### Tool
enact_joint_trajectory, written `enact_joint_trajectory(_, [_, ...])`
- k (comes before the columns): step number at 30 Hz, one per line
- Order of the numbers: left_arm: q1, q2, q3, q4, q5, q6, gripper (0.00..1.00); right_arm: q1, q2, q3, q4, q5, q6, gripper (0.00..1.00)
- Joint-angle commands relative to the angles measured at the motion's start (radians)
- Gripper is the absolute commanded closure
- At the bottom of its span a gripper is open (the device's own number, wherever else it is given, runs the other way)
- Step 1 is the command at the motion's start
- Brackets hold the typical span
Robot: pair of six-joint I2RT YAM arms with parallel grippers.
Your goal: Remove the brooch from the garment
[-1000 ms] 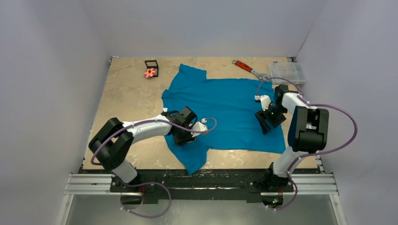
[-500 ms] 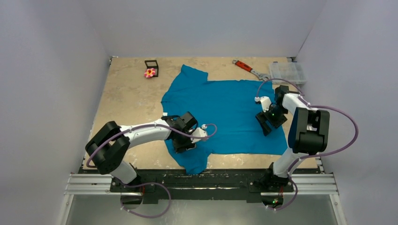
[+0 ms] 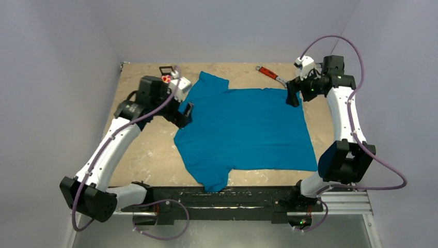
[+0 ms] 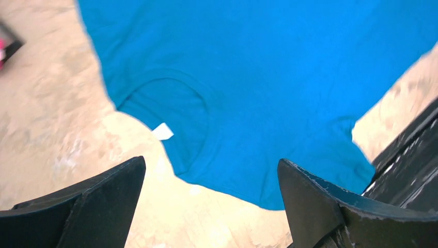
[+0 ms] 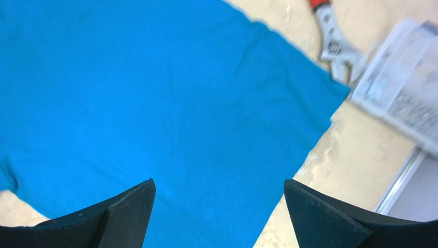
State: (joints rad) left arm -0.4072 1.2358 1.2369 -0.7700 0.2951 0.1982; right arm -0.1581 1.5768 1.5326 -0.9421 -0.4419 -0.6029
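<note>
We judge the task to be essentially finished. The brooch lies off the garment, on the bare surface at the far left. It sits just beside a small black frame and is partly hidden by the left wrist. The teal shirt is spread flat, and we can find no pin on any part of the fabric that shows in the three views.

The left end effector hangs over the neck edge of the shirt, its jaws spread wide and carrying nothing; the wrist view shows only cloth and surface between them. The right end effector is raised above the far right corner of the shirt, also spread apart and empty.

If anything is left, it looks like no more than drawing both arms back toward their bases.

As for writing, there is none we can read. The white tag at the collar looks blank at this blur. The red-handled wrench and the clear compartment box beyond the shirt's far right corner show no legible brand or label.
</note>
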Motion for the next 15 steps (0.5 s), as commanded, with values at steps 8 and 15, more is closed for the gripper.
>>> enact_joint_trajectory(8, [0.666,0.008,0.201,-0.258,0.285,-0.145,0.00,-0.101,-0.100,-0.039,0.171,-0.103,0.237,0.01])
enact_joint_trajectory(15, [0.866,0.084,0.132,-0.342,0.179,-0.020,0.00,-0.202,-0.084,-0.206,0.234,-0.054,0.200,0.01])
